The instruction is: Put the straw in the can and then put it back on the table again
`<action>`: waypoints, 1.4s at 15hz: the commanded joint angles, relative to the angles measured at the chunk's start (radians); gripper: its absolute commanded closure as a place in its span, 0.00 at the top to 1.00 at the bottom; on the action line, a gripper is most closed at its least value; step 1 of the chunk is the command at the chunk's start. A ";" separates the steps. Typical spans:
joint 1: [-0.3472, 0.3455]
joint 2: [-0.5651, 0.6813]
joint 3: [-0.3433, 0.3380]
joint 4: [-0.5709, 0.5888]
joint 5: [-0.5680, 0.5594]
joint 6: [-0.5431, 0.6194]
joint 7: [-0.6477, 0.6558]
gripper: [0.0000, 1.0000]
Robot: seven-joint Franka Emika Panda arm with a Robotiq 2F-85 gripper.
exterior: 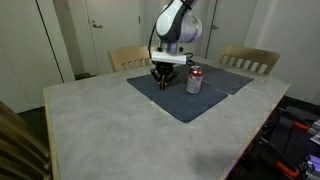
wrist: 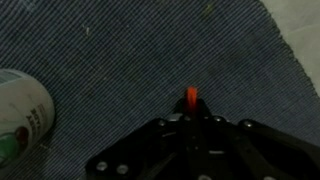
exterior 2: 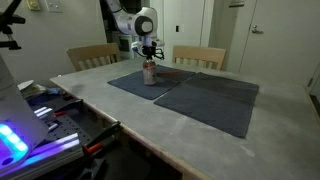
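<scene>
while the can [wrist: 20,115] stands near, the gripper [wrist: 190,116] is closed on the straw [wrist: 190,96].

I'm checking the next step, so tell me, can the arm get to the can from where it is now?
Probably yes. The can stands upright on the mat close beside the end effector, with nothing between them; the end effector is shut on the straw.

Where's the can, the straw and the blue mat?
can [exterior: 194,82]: in an exterior view, its side.
straw [wrist: 191,97]: wrist view, the orange end showing.
mat [exterior: 185,105]: in an exterior view, bare cloth.
</scene>
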 commanded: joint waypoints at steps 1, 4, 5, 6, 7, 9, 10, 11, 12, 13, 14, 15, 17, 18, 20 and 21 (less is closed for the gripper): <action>0.003 0.012 -0.002 0.023 -0.012 -0.037 -0.008 0.02; 0.001 0.004 -0.002 0.024 -0.016 -0.058 -0.013 0.02; 0.001 0.002 -0.003 0.025 -0.018 -0.064 -0.013 0.02; 0.002 -0.001 -0.004 0.026 -0.020 -0.072 -0.013 0.02; 0.003 -0.004 -0.007 0.028 -0.024 -0.081 -0.012 0.02; 0.005 -0.015 -0.013 0.031 -0.036 -0.108 -0.010 0.02; 0.007 -0.022 -0.017 0.032 -0.046 -0.117 -0.008 0.02; 0.010 -0.037 -0.023 0.029 -0.059 -0.129 -0.007 0.02; 0.012 -0.052 -0.029 0.030 -0.074 -0.148 -0.005 0.02; 0.013 -0.070 -0.035 0.033 -0.089 -0.175 -0.002 0.02; 0.010 -0.086 -0.036 0.037 -0.101 -0.202 -0.005 0.02; 0.005 -0.105 -0.035 0.040 -0.109 -0.228 -0.006 0.02; -0.014 -0.150 -0.023 0.050 -0.104 -0.288 -0.023 0.02; -0.022 -0.168 -0.016 0.054 -0.099 -0.311 -0.032 0.02; -0.045 -0.212 0.000 0.070 -0.078 -0.373 -0.063 0.02; -0.063 -0.235 0.012 0.079 -0.055 -0.412 -0.092 0.02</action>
